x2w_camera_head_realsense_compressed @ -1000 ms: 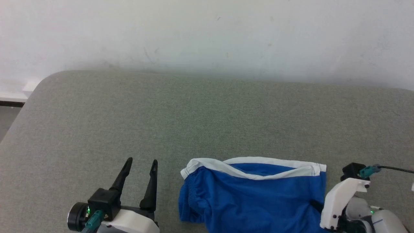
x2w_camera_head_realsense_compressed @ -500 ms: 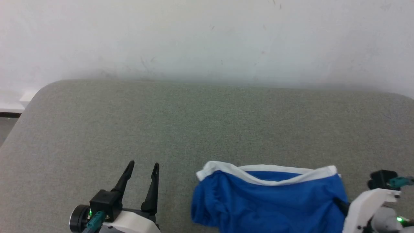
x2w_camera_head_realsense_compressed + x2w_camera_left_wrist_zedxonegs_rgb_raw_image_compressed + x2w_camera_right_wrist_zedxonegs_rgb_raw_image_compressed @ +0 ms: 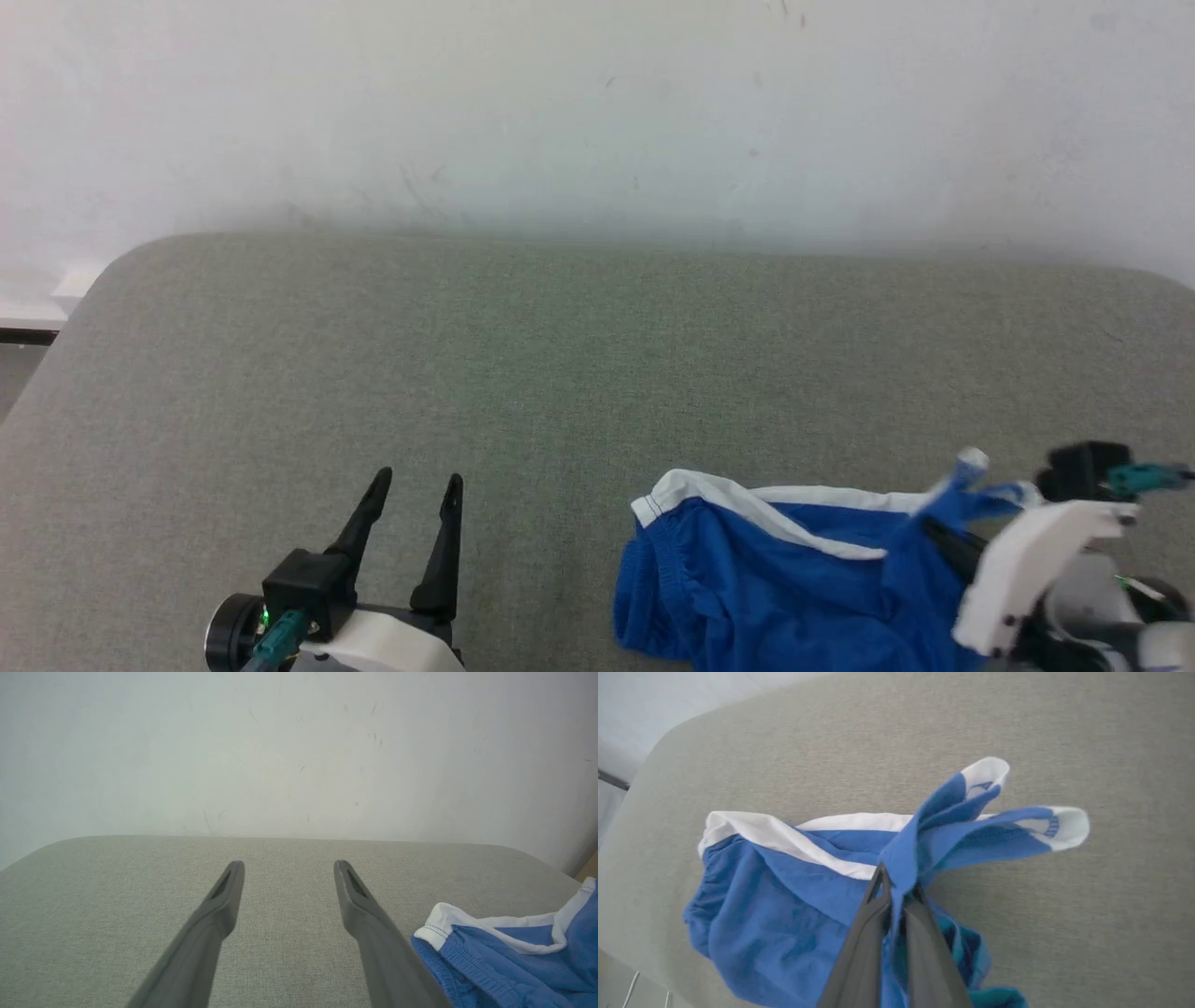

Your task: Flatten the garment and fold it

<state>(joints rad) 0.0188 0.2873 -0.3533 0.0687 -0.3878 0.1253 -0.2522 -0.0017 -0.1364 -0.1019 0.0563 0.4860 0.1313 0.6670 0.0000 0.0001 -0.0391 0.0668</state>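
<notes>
The bright royal-blue soft shorts with white bands lie bunched at the front edge of the grey-green fabric surface, toward its right corner. The right gripper is pressed together on a gathered fold of the blue cloth. Two white-tipped flaps stick out past it, apparently raised off the surface. The left gripper stands spread near the front edge, beside the shorts but apart from them.

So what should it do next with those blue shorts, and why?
Probably carry the held right end of the shorts over to the left with the right gripper, fold it down and let go. The right gripper is shut on a bunch of cloth at that end, and the shorts lie crumpled; bringing that end across would fold them.
</notes>
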